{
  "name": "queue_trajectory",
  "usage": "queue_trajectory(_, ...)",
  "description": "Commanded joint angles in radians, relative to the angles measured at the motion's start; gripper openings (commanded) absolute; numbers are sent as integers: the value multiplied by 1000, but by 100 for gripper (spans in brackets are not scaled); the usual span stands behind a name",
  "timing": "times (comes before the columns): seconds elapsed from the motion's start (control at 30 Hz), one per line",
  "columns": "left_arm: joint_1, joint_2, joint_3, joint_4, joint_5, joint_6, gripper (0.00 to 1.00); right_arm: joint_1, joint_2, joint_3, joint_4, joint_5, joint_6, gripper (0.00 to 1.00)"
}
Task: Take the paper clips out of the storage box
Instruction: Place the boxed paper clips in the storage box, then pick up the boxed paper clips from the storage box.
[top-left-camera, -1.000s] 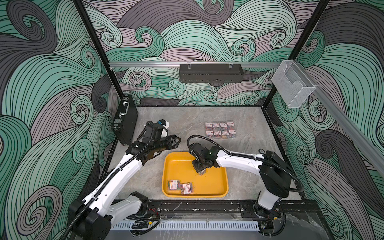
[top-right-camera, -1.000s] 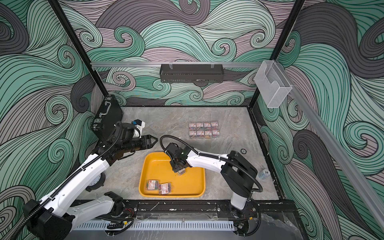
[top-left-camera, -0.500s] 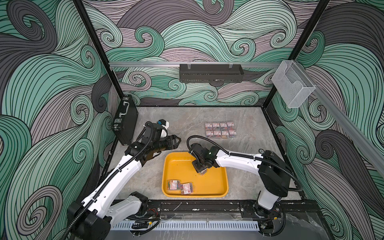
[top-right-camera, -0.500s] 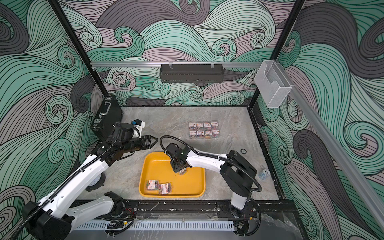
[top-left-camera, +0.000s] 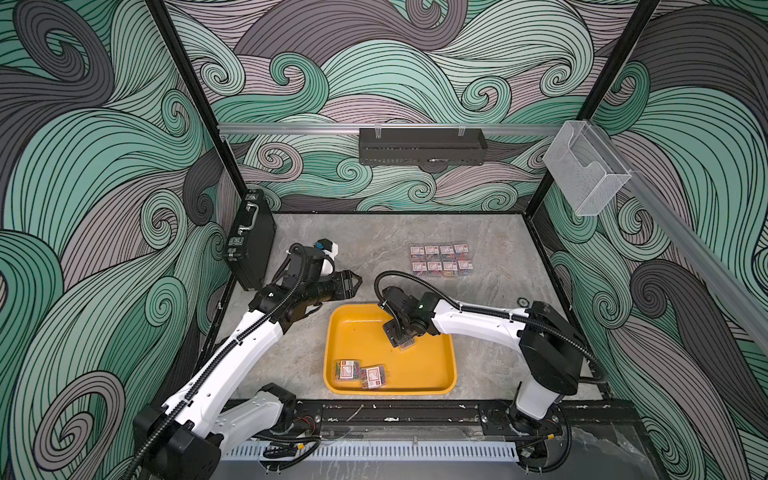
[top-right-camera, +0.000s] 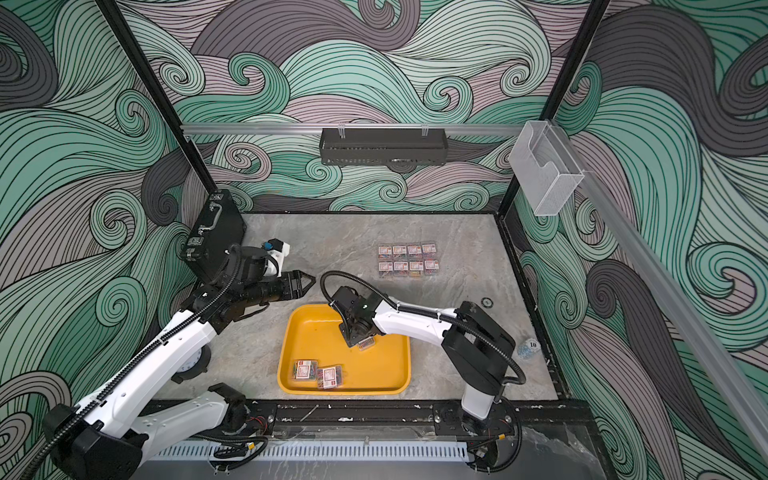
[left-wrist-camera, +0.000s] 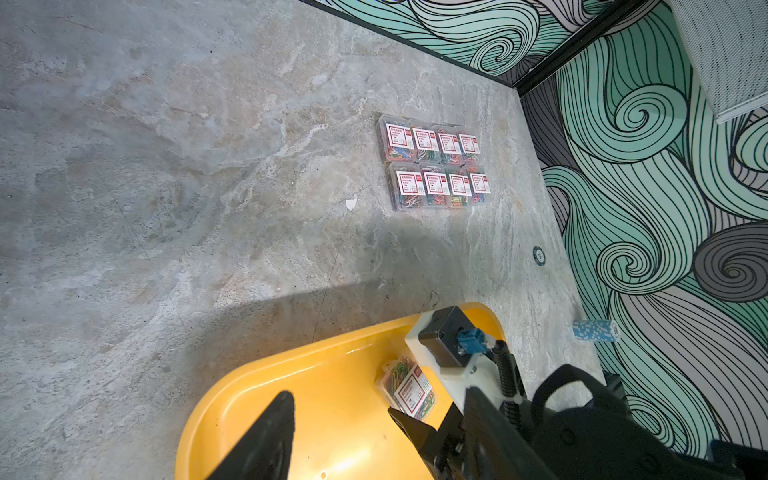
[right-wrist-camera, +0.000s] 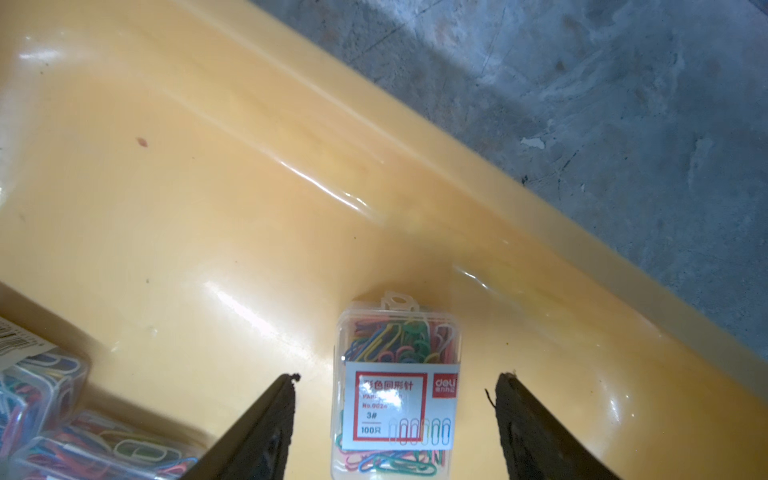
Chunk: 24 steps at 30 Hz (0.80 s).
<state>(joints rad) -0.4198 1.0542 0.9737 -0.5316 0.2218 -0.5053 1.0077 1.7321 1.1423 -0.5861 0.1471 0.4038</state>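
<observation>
step: grasp one box of paper clips | right end effector: jaws apart, box between them untouched, on the storage box floor | do: lower squarely, clamp long sides, lift above rim | left end effector: apart, empty

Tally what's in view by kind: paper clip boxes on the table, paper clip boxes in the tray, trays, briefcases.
Paper clip boxes on the table: 8
Paper clip boxes in the tray: 3
Yellow tray: 1
Black briefcase: 1
Total: 13
</observation>
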Motion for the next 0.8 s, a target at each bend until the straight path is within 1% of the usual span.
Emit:
queue_trajectory(0.0,7,-15,-7,-16,18,16,63,0,-32,-30,-22,6,23,77)
queue_trajectory(0.2,7,-19,-18,-8,33,15,63,1,-32,-69,24,-22,48,77)
queue_trajectory(0.53,8,-23,-32,-1,41,20,63,0,-10,-73,48,-44,49,64)
queue_trajectory(0.77,7,-21,-32,-3,47,27,63,0,2,-70,48,-46,49,63)
